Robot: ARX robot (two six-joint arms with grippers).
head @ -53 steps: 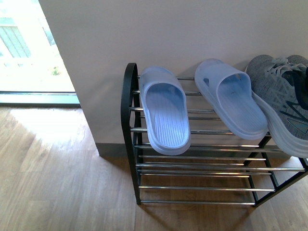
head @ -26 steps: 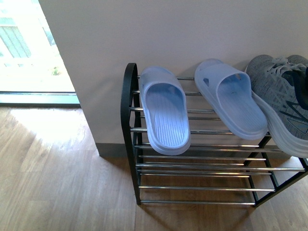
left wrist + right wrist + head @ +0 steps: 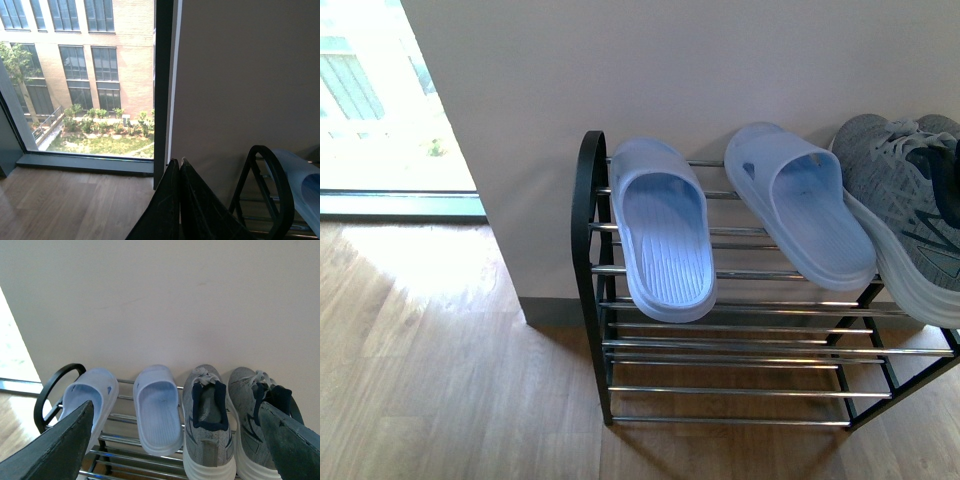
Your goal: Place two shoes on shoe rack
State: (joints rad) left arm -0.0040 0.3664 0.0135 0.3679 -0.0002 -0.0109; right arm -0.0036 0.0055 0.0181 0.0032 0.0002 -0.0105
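Two grey knit shoes sit side by side on the top tier of the shoe rack [image 3: 125, 452], toes to the wall: one shoe [image 3: 207, 427] and the other shoe [image 3: 255, 415] beside it. In the front view one shoe [image 3: 905, 215] shows nearly whole, with part of the other behind it, at the right edge of the shoe rack [image 3: 588, 260]. My right gripper [image 3: 180, 440] is open, its wide-spread fingers framing the footwear from a distance and holding nothing. My left gripper [image 3: 179, 162] is shut and empty, beside the shoe rack [image 3: 270, 190] end arch.
Two pale blue slippers [image 3: 663, 240] [image 3: 800, 200] lie on the rack's top tier, left of the shoes. A plain wall [image 3: 670, 70] stands behind the rack. A floor-length window [image 3: 85, 80] is to the left, over wooden floor [image 3: 440, 380].
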